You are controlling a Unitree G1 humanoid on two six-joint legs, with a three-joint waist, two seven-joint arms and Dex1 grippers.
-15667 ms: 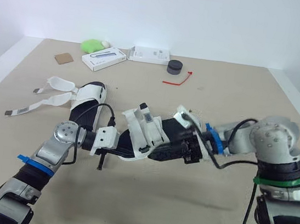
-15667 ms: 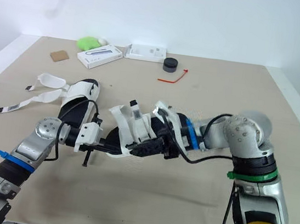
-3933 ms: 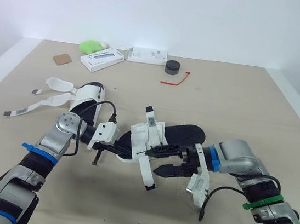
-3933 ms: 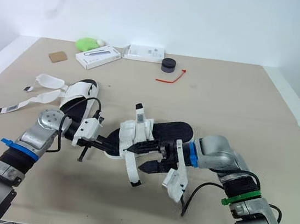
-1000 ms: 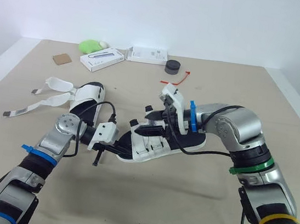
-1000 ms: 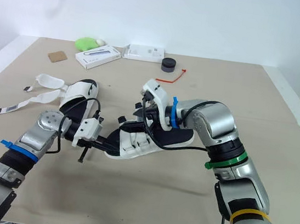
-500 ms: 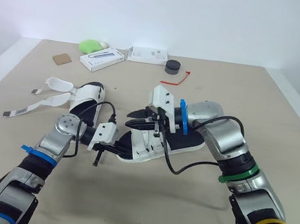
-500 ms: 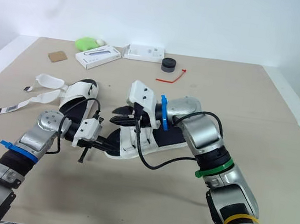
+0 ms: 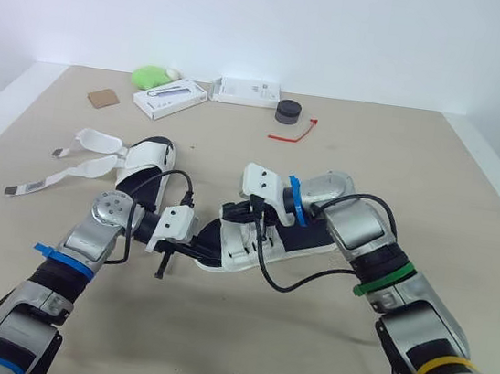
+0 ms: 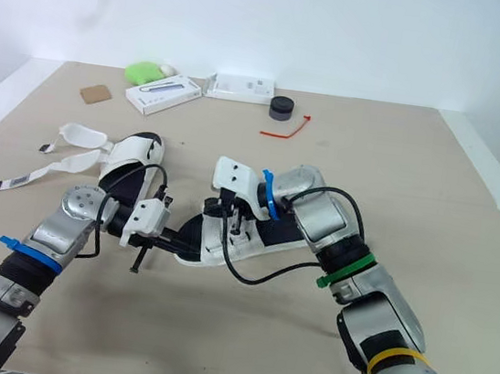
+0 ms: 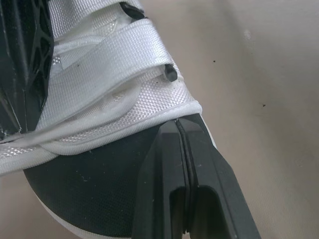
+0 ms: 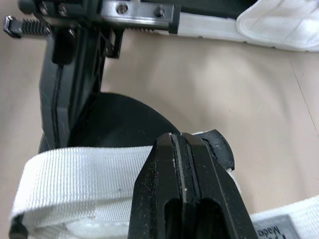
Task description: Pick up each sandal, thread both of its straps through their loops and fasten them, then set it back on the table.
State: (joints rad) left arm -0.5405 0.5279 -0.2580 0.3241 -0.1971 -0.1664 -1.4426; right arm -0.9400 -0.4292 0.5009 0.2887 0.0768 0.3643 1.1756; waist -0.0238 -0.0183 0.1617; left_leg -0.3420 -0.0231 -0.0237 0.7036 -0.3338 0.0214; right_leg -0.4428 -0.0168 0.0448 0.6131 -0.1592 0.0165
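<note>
Right gripper [image 12: 182,141] is seen with its fingers pressed together, tips planted on the white front strap [image 12: 75,174] right beside its black end tab. Nothing can be made out caught between them, so it's read as a press rather than a pinch. Left gripper [image 11: 178,124] is likewise squeezed tight, tips at the white rim of the sandal [image 9: 303,236] at its toe end, so that end is judged to be clamped and steadied. The sandal is held low over the middle of the table [image 9: 401,161], between the two arms.

Step-wise, this is judged to be the fastening bit on the first sandal: both straps look laid across the foot, and the front one is being pushed down. Next, the strap should probably be smoothed flat, then both grips let go so the sandal can be set down. The second sandal [image 9: 145,162] is left further back on the left side, its straps [image 9: 73,168] splayed loose, so it hasn't been dealt with yet.
</note>
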